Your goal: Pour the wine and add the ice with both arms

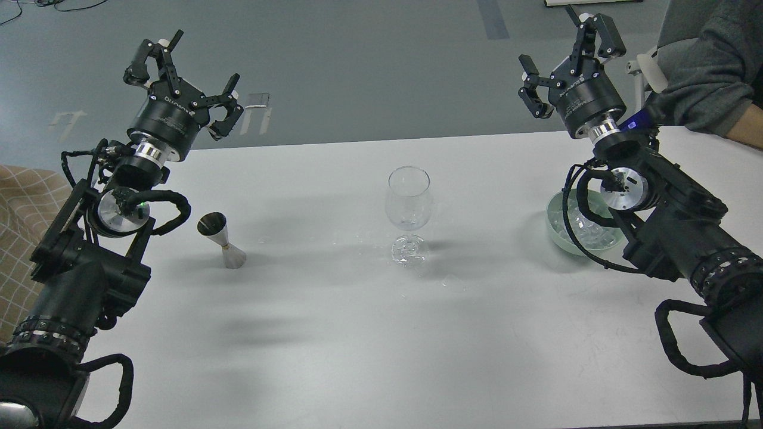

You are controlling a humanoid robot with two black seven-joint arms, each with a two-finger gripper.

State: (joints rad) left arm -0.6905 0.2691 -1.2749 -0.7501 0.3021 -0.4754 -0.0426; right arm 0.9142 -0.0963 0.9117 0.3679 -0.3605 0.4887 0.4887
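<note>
An empty clear wine glass (408, 205) stands upright at the middle of the white table (357, 333). A small metal jigger (223, 239) stands to its left. A pale green bowl (557, 229) at the right holds clear ice cubes (587, 229), partly hidden by my right arm. My left gripper (182, 74) is open and empty, raised above the table's far left edge. My right gripper (566, 56) is open and empty, raised above the far right edge, behind the bowl.
A person's grey-sleeved arm (709, 77) reaches in at the top right, close to my right gripper. A tan checked cloth (24, 226) lies off the table's left side. Grey floor lies beyond the far edge.
</note>
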